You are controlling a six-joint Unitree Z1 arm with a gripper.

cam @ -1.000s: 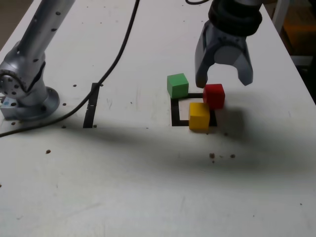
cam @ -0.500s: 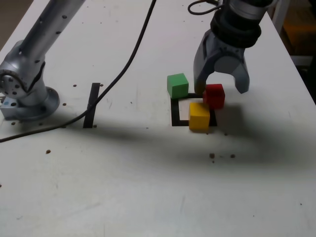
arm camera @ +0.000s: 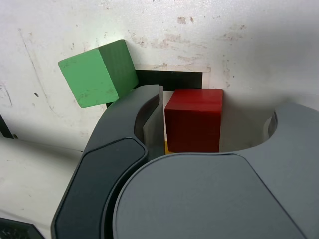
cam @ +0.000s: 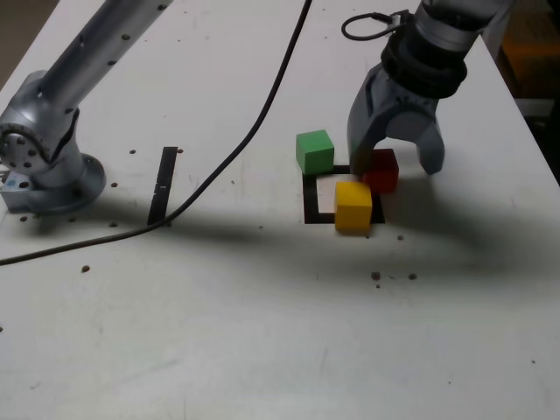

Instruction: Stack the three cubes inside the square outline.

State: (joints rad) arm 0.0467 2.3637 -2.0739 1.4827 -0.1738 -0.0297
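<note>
My gripper (cam: 394, 164) is open and low over the table, its two fingers straddling the red cube (cam: 382, 171). The red cube rests on the far right corner of the square outline (cam: 311, 198) as the exterior view shows it. In the wrist view the red cube (arm camera: 194, 119) lies between the fingers (arm camera: 149, 124), close to one and with a gap to the other. Against the red cube's near side, the yellow cube (cam: 353, 206) sits on the outline's near edge, just left of the near right corner. The green cube (cam: 315, 150) stands just outside the far left corner, also in the wrist view (arm camera: 97, 74).
The arm's silver base (cam: 44, 166) stands at the exterior view's left, and a black cable (cam: 254, 131) crosses the table from it. A narrow black strip (cam: 162, 185) lies left of the outline. Dark specks (cam: 376, 276) dot the white table.
The gripper has come down from above the cubes and now has its open fingers around the red cube. The three cubes have not moved.
</note>
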